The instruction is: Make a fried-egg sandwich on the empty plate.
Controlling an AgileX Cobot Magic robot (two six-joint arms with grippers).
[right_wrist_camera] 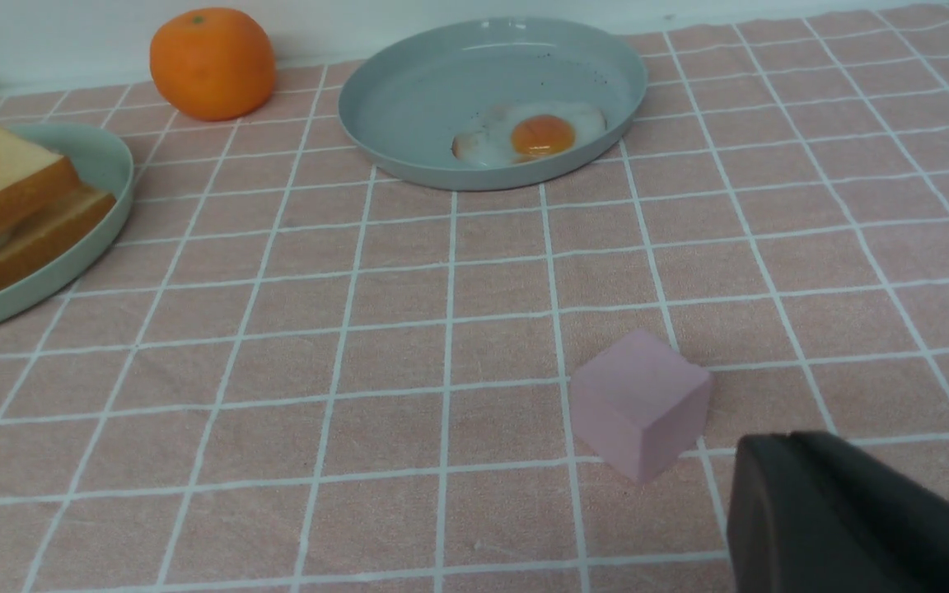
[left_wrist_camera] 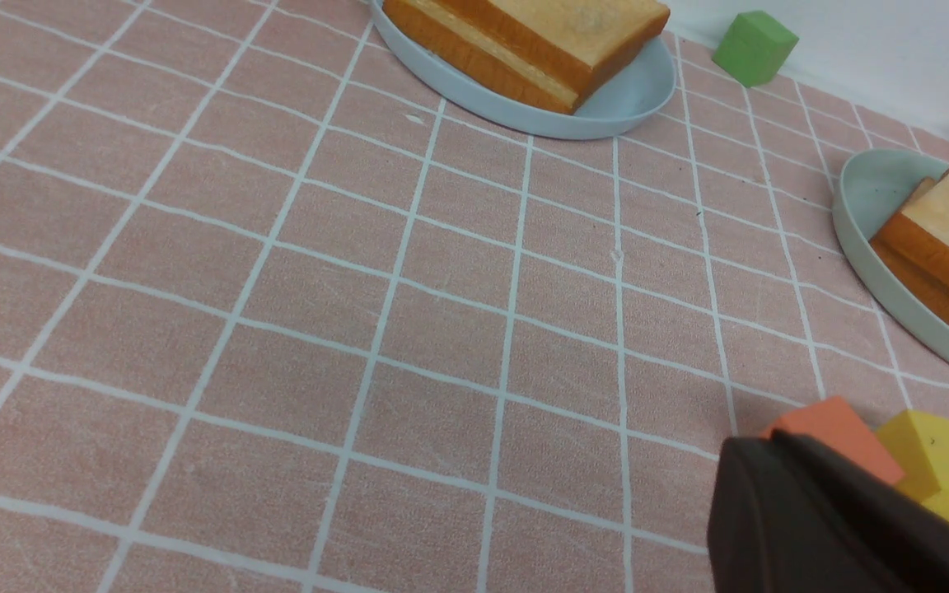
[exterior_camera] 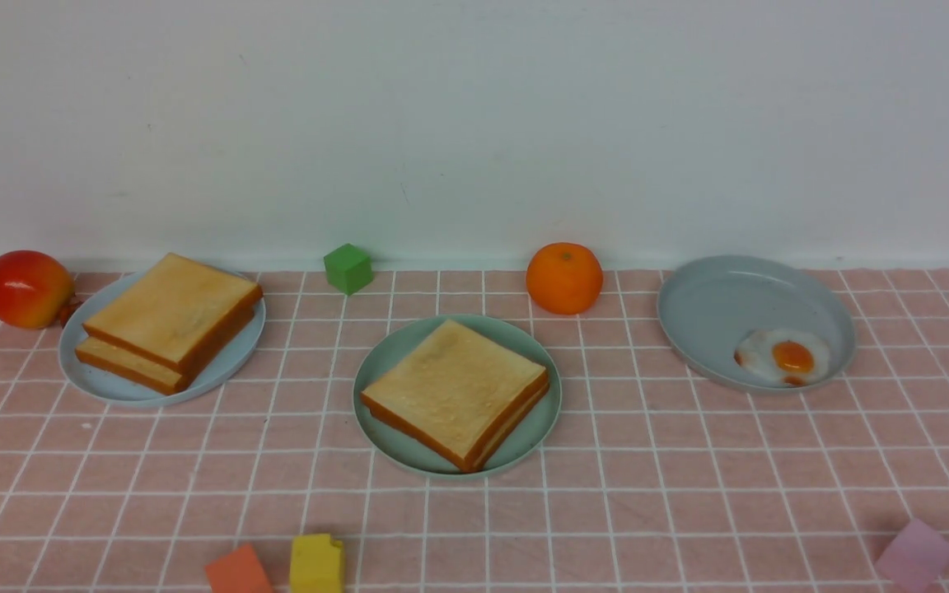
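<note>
The mint-green plate (exterior_camera: 396, 342) sits mid-table and carries two golden toast slices stacked as a sandwich (exterior_camera: 454, 387). A thin pale layer shows between the slices in the right wrist view (right_wrist_camera: 5, 198); I cannot tell what it is. A white-and-orange fried egg (exterior_camera: 783, 357) lies in the grey-blue plate (exterior_camera: 722, 305) at the right. Neither gripper shows in the front view. My left gripper (left_wrist_camera: 771, 441) is shut and empty, low over the cloth beside an orange block (left_wrist_camera: 841, 432). My right gripper (right_wrist_camera: 787, 441) is shut and empty beside a pink cube (right_wrist_camera: 639, 403).
A pale blue plate (exterior_camera: 112, 387) at the left holds a stack of plain toast (exterior_camera: 170, 317). A red fruit (exterior_camera: 25, 288), green cube (exterior_camera: 348, 268) and orange (exterior_camera: 563, 277) stand along the back wall. An orange block (exterior_camera: 237, 570), yellow block (exterior_camera: 316, 563) and pink cube (exterior_camera: 917, 553) lie at the front.
</note>
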